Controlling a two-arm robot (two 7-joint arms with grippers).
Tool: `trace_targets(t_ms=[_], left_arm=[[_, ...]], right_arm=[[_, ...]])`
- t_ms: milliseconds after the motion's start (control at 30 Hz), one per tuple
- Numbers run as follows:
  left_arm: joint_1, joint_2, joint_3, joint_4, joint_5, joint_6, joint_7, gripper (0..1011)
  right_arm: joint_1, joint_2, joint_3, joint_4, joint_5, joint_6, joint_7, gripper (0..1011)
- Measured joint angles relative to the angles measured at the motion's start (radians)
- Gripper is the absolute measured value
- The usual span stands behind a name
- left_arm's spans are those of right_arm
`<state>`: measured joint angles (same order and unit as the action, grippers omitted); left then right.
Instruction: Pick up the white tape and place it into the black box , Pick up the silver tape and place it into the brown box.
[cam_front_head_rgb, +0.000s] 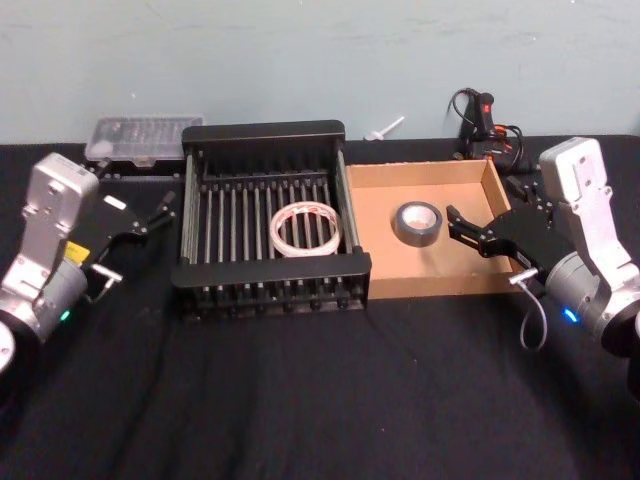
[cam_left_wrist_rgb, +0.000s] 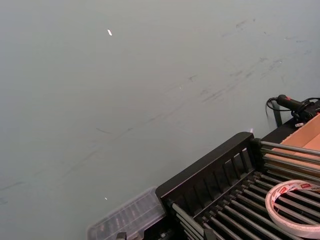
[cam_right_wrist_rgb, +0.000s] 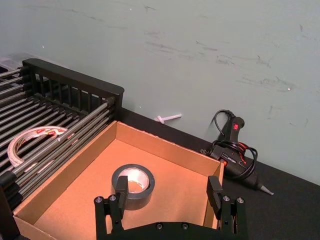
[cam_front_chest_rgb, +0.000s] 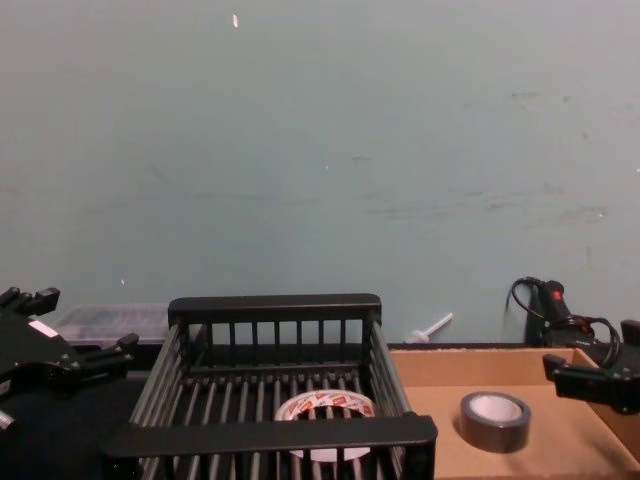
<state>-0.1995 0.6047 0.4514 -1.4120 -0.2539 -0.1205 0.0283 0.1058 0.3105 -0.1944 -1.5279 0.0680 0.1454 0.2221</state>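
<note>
The black box (cam_front_head_rgb: 272, 222) sits mid-worktop with the brown box (cam_front_head_rgb: 430, 285) touching its 3 o'clock side, the two walls pressed together with no gap between them. The white tape (cam_front_head_rgb: 305, 229) lies flat on the slatted bottom, toward the box's 4 o'clock corner, near but clear of the side rail. The silver tape (cam_front_head_rgb: 418, 223) lies flat in the brown box, left of its centre, with open cardboard floor all round it.

The right tool (cam_front_head_rgb: 462, 232) hangs over the tray's 3 o'clock wall, its fingers spread wide and empty, pointing toward the silver roll and stopping short of it. The left tool (cam_front_head_rgb: 160, 213) rests outside the crate at 9 o'clock, fingers spread, empty, close to the thick rim.

Behind the crate at 11 o'clock lies a clear plastic case (cam_front_head_rgb: 143, 139) against the wall. A glue gun (cam_front_head_rgb: 485, 125) with coiled cable crowds the worktop just past the tray's 1 o'clock corner, and a small white stick (cam_front_head_rgb: 385, 129) lies at 12 o'clock. The near worktop (cam_front_head_rgb: 320, 400), at 6 o'clock, is bare black cloth.
</note>
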Motion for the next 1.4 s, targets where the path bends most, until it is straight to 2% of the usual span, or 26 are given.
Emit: trace_targets(t_ms=[1400], left_arm=[[0.000,0.000,0.000,0.000,0.000,0.000,0.000,1001]], right_arm=[[0.000,0.000,0.000,0.000,0.001,0.000,0.000,1002]])
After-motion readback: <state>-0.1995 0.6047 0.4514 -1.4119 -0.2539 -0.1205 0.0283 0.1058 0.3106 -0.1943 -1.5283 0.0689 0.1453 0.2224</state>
